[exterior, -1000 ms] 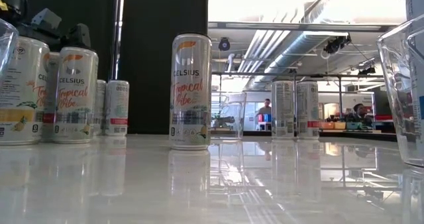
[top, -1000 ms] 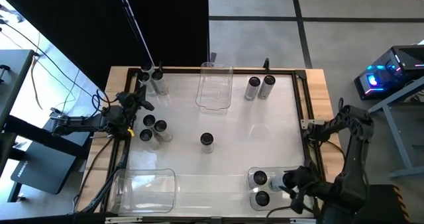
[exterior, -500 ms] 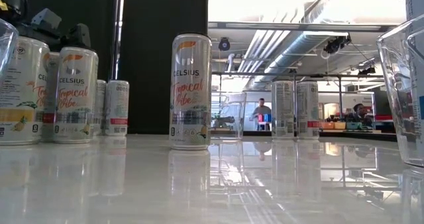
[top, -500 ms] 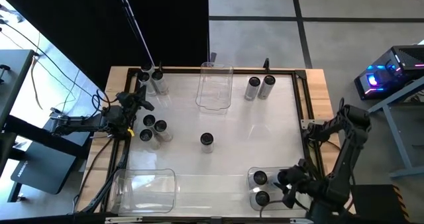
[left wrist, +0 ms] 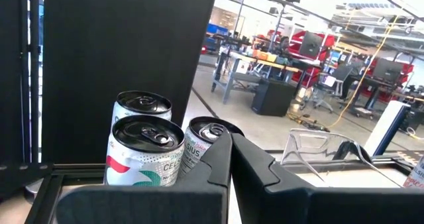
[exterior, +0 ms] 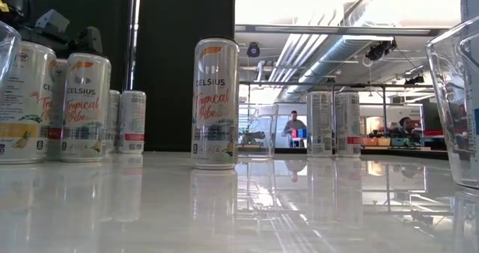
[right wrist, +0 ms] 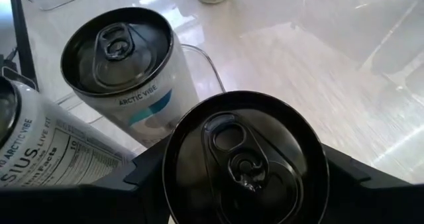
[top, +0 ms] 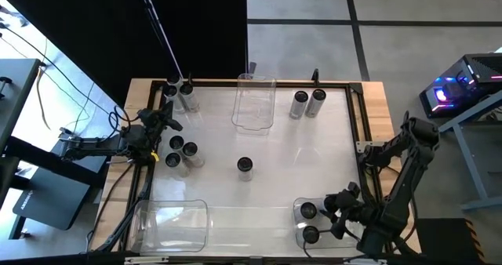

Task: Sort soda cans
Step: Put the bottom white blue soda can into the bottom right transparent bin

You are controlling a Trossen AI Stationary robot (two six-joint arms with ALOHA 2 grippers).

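My right gripper (top: pixel 336 212) is at the table's near right, over the clear bin (top: pixel 298 222), shut on a soda can with a dark top (right wrist: pixel 245 161). Two other cans stand upright in that bin (top: pixel 307 210) (top: pixel 311 235); the right wrist view shows them close by, one marked Arctic Vibe (right wrist: pixel 119 58). My left gripper (top: pixel 162 124) waits shut at the table's left edge, pointing level. More cans stand upright on the table: three far left (top: pixel 179 91), three at mid left (top: pixel 180 151), one in the middle (top: pixel 245 165), two far right (top: pixel 308 100). My right gripper pinches the can between its two fingers (right wrist: pixel 149 174), which lie on opposite sides of the wall just under the top rim (right wrist: pixel 173 177). The fingers slant down from the table's near right. The can stays upright; its bottom is hidden, so whether it rests in the bin cannot be told.
A clear bin (top: pixel 253 100) stands at the far middle and another (top: pixel 172 222) at the near left. A raised dark frame (top: pixel 357 124) runs round the white tabletop. In the low view the middle can (exterior: pixel 215 103) stands alone, with open tabletop around it.
My right gripper has sunk toward the near-right bin with the can still upright between its fingers, and has shifted a little toward the table's left. The arm's elbow has folded lower.
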